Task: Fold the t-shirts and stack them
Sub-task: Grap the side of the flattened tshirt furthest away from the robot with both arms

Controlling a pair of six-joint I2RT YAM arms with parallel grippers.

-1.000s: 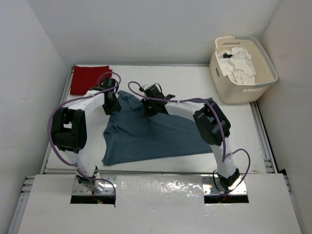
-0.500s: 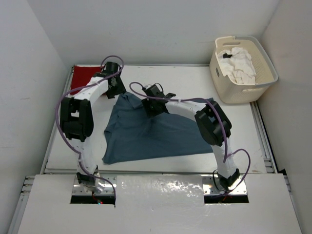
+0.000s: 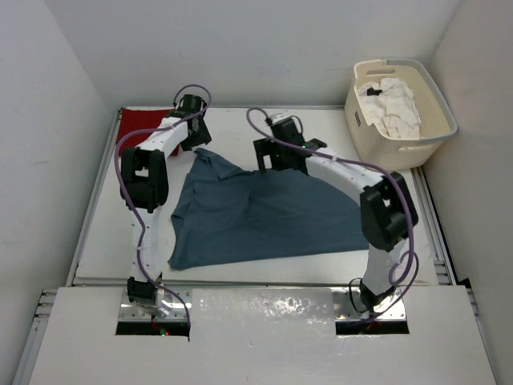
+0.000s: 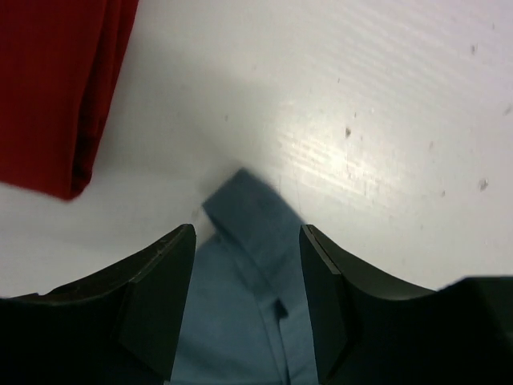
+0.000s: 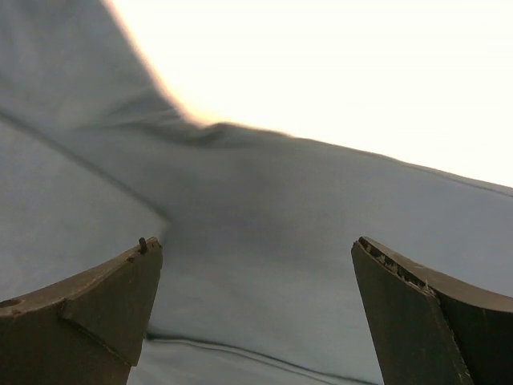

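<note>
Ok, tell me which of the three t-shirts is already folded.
The red t-shirt, far left: it lies folded flat with a doubled edge. The blue-grey t-shirt is spread loose and rumpled, and the white t-shirt sits crumpled in the basket.

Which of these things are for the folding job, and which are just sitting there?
For the job: slate blue-grey cloth t-shirt, folded red cloth t-shirt, crumpled white cloth t-shirt.
Just sitting there: cream perforated plastic laundry basket.
</note>
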